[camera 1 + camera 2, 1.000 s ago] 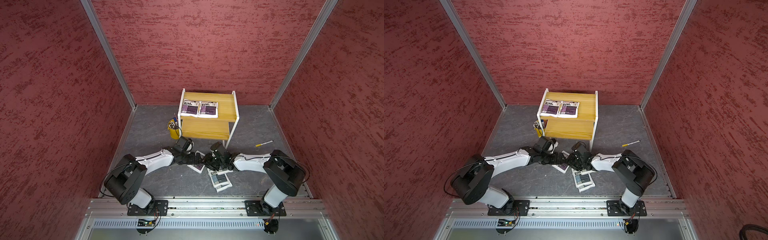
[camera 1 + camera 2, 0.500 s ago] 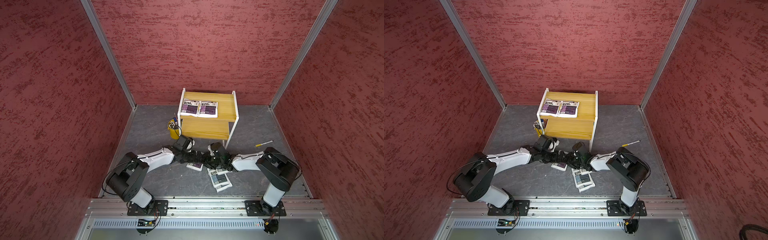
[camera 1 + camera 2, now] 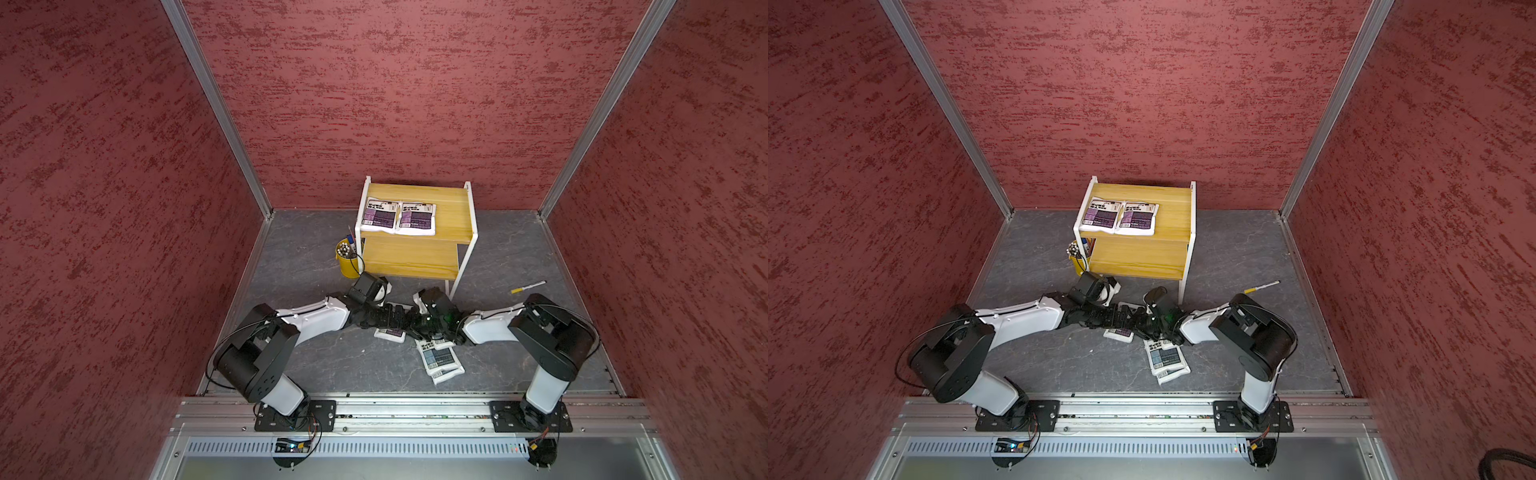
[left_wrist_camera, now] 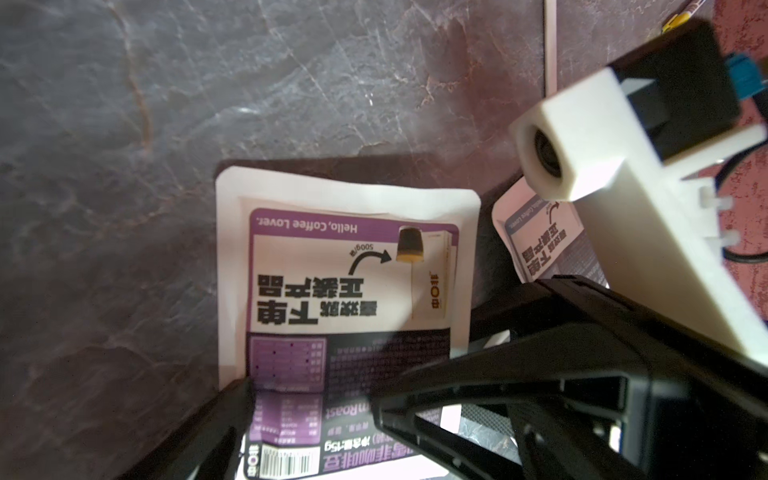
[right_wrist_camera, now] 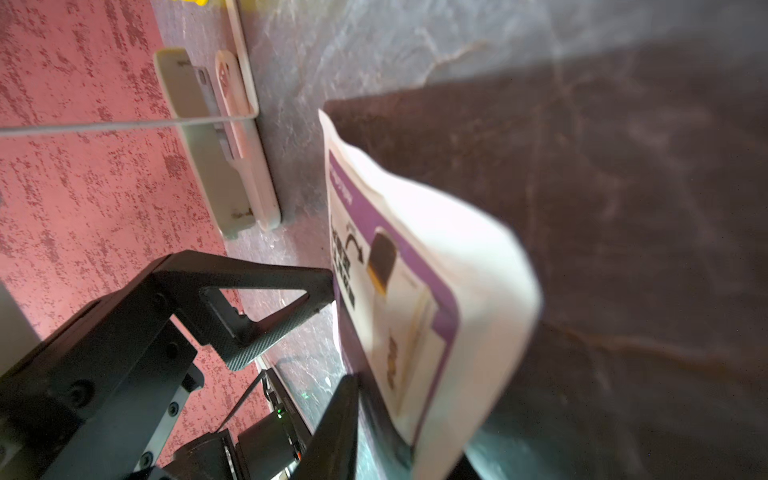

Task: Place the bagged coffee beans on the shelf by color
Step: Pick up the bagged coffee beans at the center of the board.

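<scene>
Down on the floor, just near of the shelf (image 3: 415, 257), the right gripper (image 5: 338, 332) pinches the edge of a purple pouch (image 4: 345, 282) between narrow jaws. The left gripper (image 3: 395, 318) sits over the same pouch, jaws wide apart. Two more purple pouches (image 3: 378, 216) lie on the far upper board, and the grey-blue pouches (image 3: 438, 359) lie nearer, to the right.

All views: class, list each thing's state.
Two-tier yellow-wood shelf: upright.
Two purple-panelled white pouches: flat, side by side on top board.
Third purple-panelled pouch: not yet shelved.
Grey-blue-panelled pouches: overlapping on floor.
Left gripper: open.
Right gripper: at that pouch's edge; grip unclear.
Yellow pen bucket: upright.
</scene>
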Robot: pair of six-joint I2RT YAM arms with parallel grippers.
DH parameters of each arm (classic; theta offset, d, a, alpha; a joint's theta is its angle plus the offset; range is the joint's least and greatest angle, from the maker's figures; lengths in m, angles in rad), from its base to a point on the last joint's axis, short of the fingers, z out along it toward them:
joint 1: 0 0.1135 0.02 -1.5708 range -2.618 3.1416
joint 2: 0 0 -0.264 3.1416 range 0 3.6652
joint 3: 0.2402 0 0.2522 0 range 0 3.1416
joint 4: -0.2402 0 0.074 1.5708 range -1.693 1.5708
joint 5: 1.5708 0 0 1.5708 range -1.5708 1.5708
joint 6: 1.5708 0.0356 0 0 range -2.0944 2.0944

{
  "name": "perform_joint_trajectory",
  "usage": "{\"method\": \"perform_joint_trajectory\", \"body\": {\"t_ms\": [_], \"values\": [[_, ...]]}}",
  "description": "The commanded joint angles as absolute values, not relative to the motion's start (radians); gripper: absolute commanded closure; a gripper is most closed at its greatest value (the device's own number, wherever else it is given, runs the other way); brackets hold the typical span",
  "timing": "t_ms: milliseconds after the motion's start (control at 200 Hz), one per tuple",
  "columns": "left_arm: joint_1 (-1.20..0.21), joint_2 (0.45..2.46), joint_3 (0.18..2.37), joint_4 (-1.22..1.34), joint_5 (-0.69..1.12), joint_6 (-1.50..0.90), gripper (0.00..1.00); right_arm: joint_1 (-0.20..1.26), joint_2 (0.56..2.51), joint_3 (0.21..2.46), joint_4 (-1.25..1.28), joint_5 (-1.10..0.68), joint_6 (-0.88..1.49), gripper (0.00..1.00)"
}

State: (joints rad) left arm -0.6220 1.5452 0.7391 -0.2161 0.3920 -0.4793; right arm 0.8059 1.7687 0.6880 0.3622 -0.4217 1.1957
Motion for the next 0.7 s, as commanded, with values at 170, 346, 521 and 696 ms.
{"method": "perform_joint_trajectory", "body": {"t_ms": [170, 346, 521, 696], "values": [[-0.641, 1.434, 0.661, -0.147, 0.544, -0.577, 0.0, 0.831, 1.662, 0.682, 0.261, -0.38, 1.14, 0.86], [-0.609, 1.33, 0.639, -0.163, 0.561, -0.613, 0.0, 0.831, 1.594, 0.674, 0.216, -0.362, 1.115, 0.92], [-0.567, 1.217, 0.614, -0.173, 0.59, -0.656, 0.0, 0.831, 1.507, 0.66, 0.14, -0.346, 1.084, 0.93], [-0.547, 1.08, 0.614, -0.254, 0.616, -0.666, 0.0, 0.832, 1.335, 0.666, -0.027, -0.348, 1.029, 0.93]]}}
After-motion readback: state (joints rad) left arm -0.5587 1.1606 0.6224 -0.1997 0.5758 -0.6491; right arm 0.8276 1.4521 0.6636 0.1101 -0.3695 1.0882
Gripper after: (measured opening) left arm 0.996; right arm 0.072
